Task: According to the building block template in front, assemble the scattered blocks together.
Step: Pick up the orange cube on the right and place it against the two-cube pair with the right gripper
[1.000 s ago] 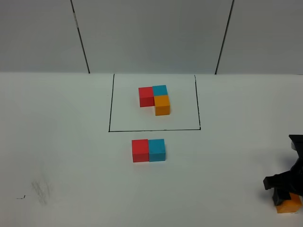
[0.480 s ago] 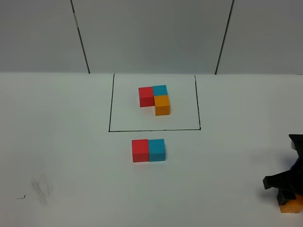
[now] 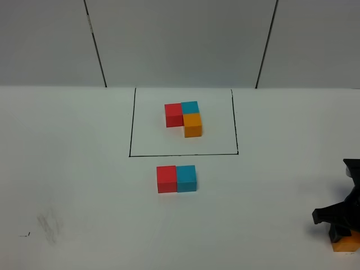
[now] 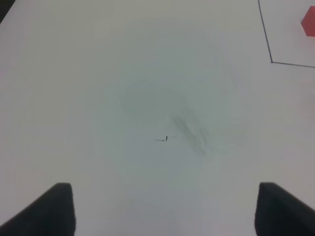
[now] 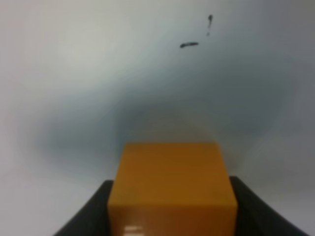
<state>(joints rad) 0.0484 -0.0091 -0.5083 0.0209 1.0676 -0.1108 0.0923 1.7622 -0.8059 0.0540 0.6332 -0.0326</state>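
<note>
One orange cube [image 5: 170, 182] between jaws of the right claw [image 5: 170, 219]

Wide open tabletop [image 3: 264, 185], red-blue pair [image 3: 176, 179] (touching) mid-table, template [image 3: 184, 118] behind it

One gripper clamped, one spread.
Right gripper [image 5: 171, 209] pinches the orange cube [image 5: 172, 167]; left gripper [image 4: 166, 214] fingers stand wide apart.

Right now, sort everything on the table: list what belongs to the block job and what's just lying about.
Job: template blocks in the black outline; red block; blue block; orange block in the right gripper.
Lying about: grey smudge; small black mark.
</note>
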